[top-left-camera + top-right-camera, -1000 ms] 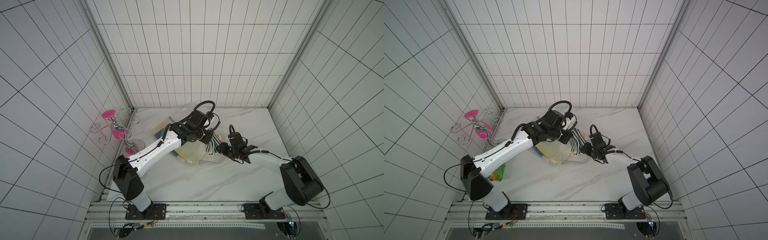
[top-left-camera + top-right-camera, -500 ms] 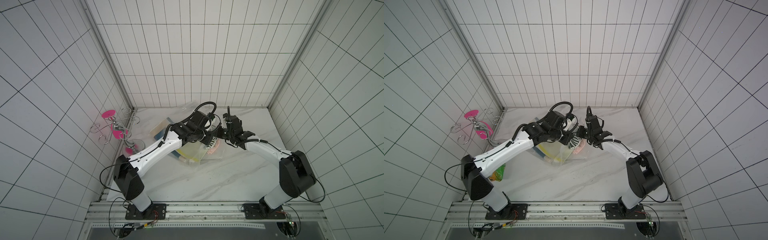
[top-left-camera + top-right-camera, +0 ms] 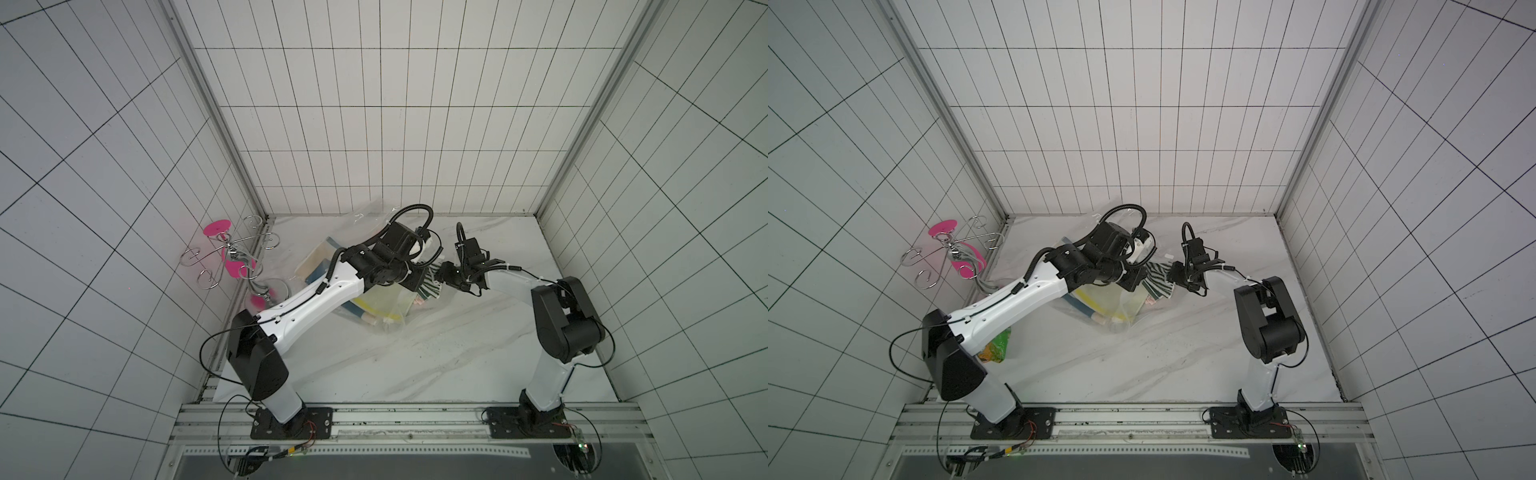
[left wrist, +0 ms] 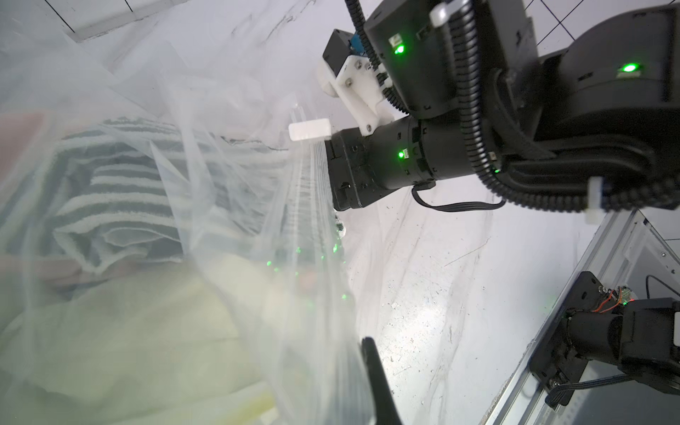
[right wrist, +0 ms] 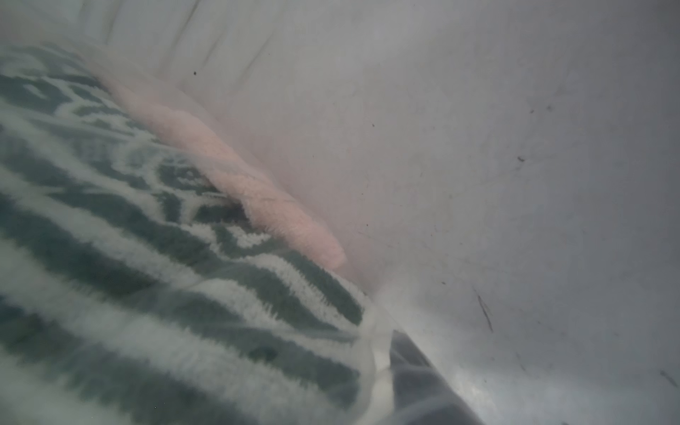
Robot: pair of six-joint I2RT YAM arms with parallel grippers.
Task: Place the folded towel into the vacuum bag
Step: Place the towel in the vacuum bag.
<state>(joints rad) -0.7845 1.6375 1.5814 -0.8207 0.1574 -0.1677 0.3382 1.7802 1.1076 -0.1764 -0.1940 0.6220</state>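
The vacuum bag (image 3: 376,309) (image 3: 1100,309) lies crumpled at the back middle of the marble table, with pale yellow and blue things inside. A green-and-white striped folded towel (image 3: 428,283) (image 3: 1156,284) sits at the bag's mouth, seen through the plastic in the left wrist view (image 4: 110,191). My left gripper (image 3: 413,284) (image 3: 1133,282) is shut on the bag's edge; one finger (image 4: 375,382) shows beside the film. My right gripper (image 3: 441,276) (image 3: 1174,275) is at the towel's outer end. The towel (image 5: 147,276) fills its gap beside one finger (image 5: 415,375), with a pink cloth (image 5: 220,165) behind it.
A wire hook stand with pink discs (image 3: 232,257) stands at the left wall. A green packet (image 3: 994,349) lies under my left arm. The bag's white slider (image 4: 308,130) is close to the right wrist (image 4: 386,165). Bare marble (image 3: 415,365) stretches towards the front rail.
The right gripper went up towards the back wall and has come back down to the striped towel's end at the bag's mouth. The left arm has held still.
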